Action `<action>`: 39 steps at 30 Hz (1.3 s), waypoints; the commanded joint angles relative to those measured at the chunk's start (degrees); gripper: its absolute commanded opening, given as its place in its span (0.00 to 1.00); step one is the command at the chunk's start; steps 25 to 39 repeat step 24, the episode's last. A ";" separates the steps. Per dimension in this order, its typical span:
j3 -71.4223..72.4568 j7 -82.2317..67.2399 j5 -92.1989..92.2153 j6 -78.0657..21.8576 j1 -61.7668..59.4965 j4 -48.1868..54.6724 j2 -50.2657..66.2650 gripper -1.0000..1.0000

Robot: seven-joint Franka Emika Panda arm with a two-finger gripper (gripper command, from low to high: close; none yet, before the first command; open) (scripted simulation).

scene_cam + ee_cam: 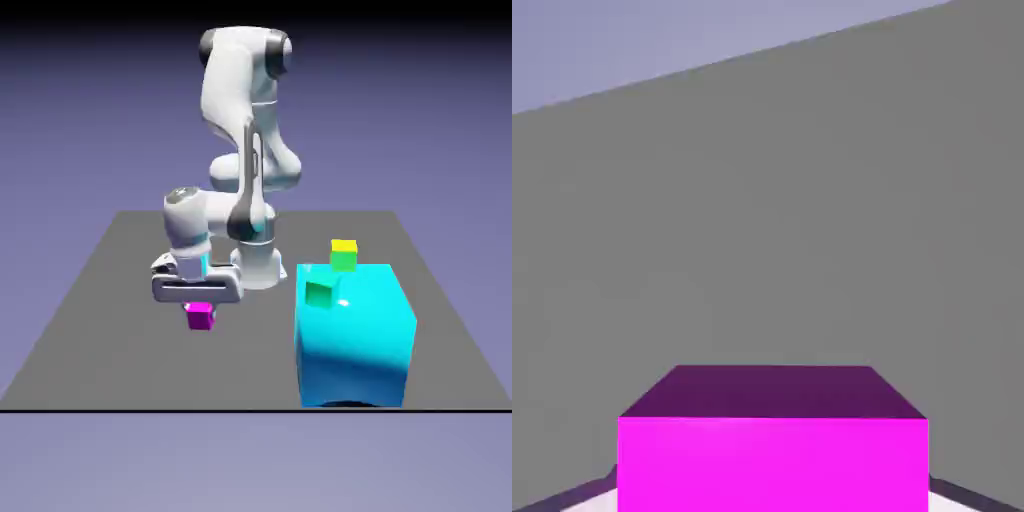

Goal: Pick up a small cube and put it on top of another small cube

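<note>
We have the magenta cube (pixel 200 316) clenched in the gripper (pixel 199 308); in the hand view it fills the space between the fingers, large at the bottom edge (pixel 772 465), and in the exterior view it hangs under the hand, seemingly lifted clear of the grey desk (pixel 110 300), though we cannot be sure of the gap. It sits over the middle of the desk, somewhat toward the exterior view's left, well apart from the big cyan block (pixel 355 335).

So the pickup looks done, by our reading. What is left is the carry and the placing. The candidates for a base are a green cube (pixel 321 293) on the cyan block's top near its left edge, and behind the block a single cube with a yellow top and a green front (pixel 343 262). We judge that the first green cube is the likelier target. Nothing is stacked by us yet, and the release remains to be done.
</note>
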 commanded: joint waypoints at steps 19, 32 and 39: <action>27.13 -9.41 -10.71 -23.18 12.57 1.84 -22.71 0.00; 27.05 -9.36 -10.81 -26.45 12.52 3.87 -23.94 1.00; 27.05 -9.36 -10.81 -26.45 12.52 3.87 -23.94 1.00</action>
